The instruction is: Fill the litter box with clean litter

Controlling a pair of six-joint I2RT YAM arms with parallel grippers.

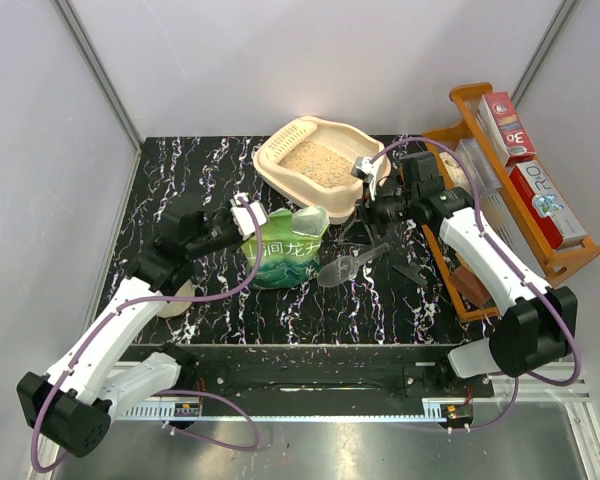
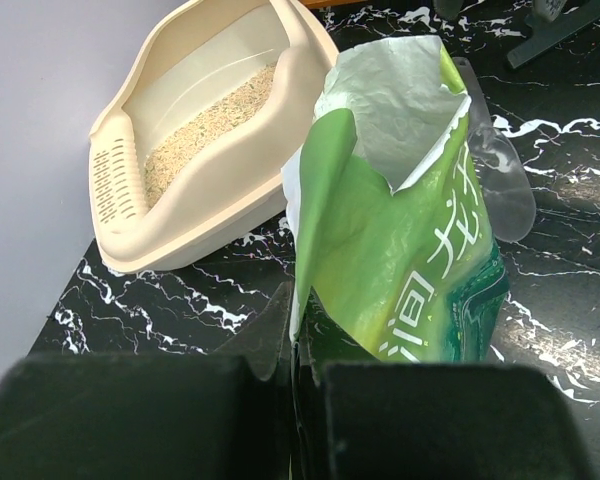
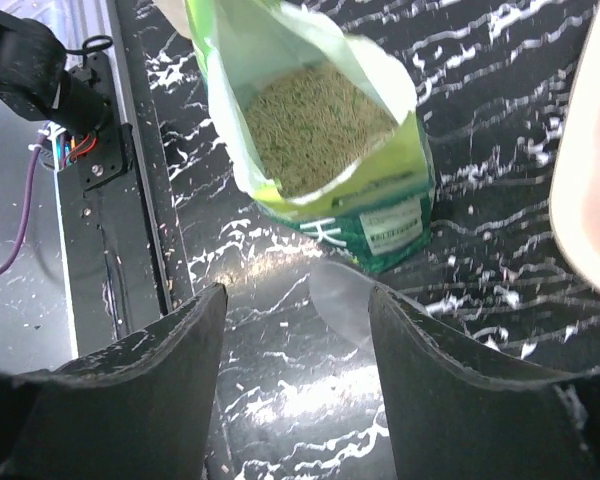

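Note:
The cream litter box (image 1: 276, 152) stands at the back of the table with a layer of tan clean litter (image 1: 318, 163) in it; in the left wrist view the litter box (image 2: 115, 190) and its litter (image 2: 208, 125) lie beyond the bag. A green bag (image 1: 285, 248) stands open in front of it, holding more litter (image 3: 315, 120). My left gripper (image 2: 298, 340) is shut on the bag's left edge (image 2: 310, 200). My right gripper (image 3: 298, 292) hangs open above a clear plastic scoop (image 3: 342, 298) lying on the table, with nothing between its fingers.
An orange wooden rack (image 1: 480, 110) with red boxes (image 1: 530, 180) fills the right side. The scoop (image 1: 348, 266) lies just right of the bag. A cream roll (image 1: 175, 300) sits under the left arm. White veins streak the black marbled tabletop (image 1: 280, 310).

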